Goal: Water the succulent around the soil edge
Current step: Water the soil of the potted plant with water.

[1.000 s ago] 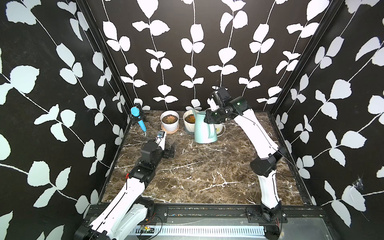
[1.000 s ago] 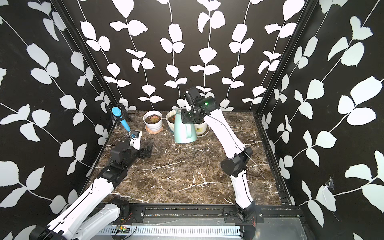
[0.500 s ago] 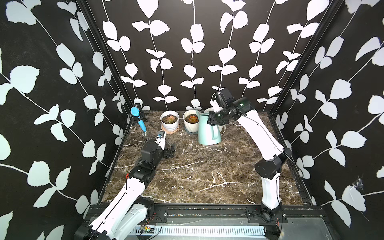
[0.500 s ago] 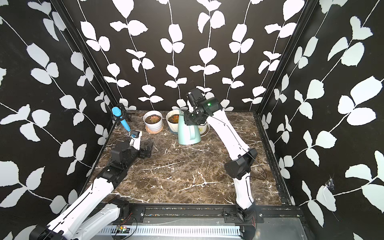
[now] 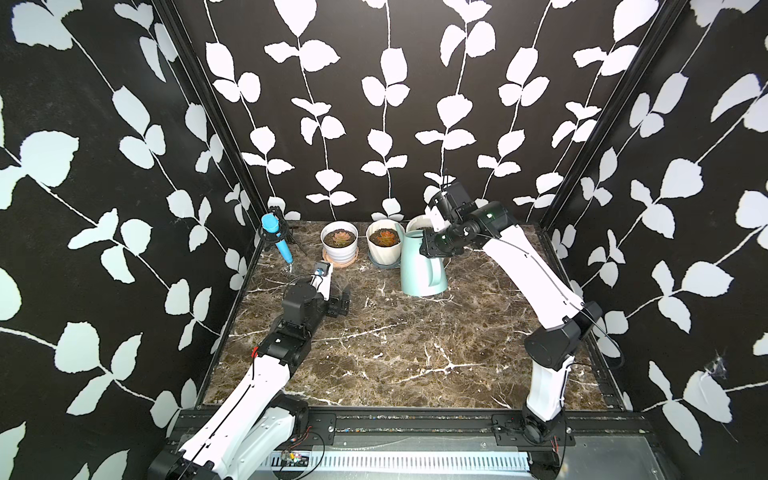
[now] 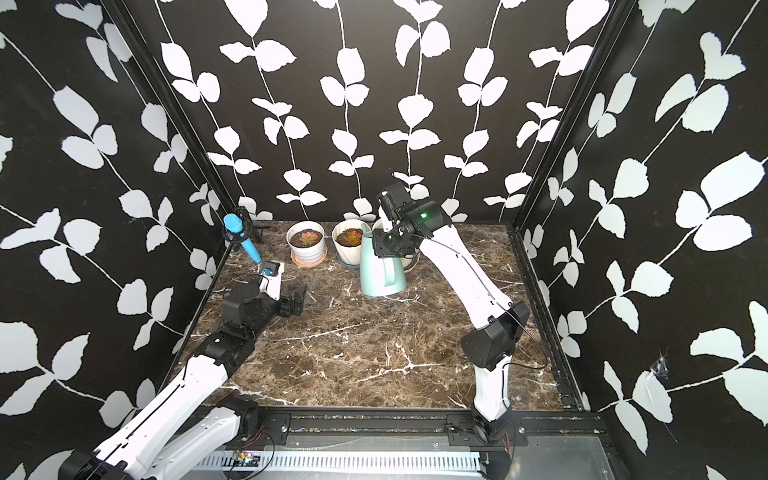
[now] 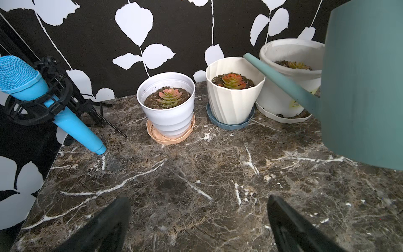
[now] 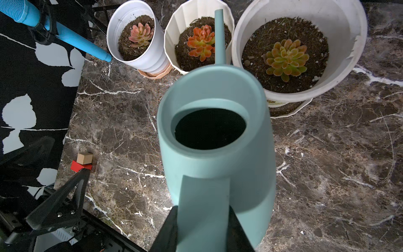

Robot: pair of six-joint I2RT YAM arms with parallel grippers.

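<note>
Inside right claw (image 8: 202, 231), watering can (image 8: 250, 170) handle, can upright

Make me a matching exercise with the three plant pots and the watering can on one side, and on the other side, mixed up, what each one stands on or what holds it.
Column one:
1. small white pot
2. cream faceted pot
3. large white pot
4. watering can

Column two:
A. stands on the blue-grey saucer
B. handle clamped in the right gripper
C. stands on the peach saucer
D. stands on the white saucer

Pairs: 1-C, 2-A, 3-D, 4-B.
</note>
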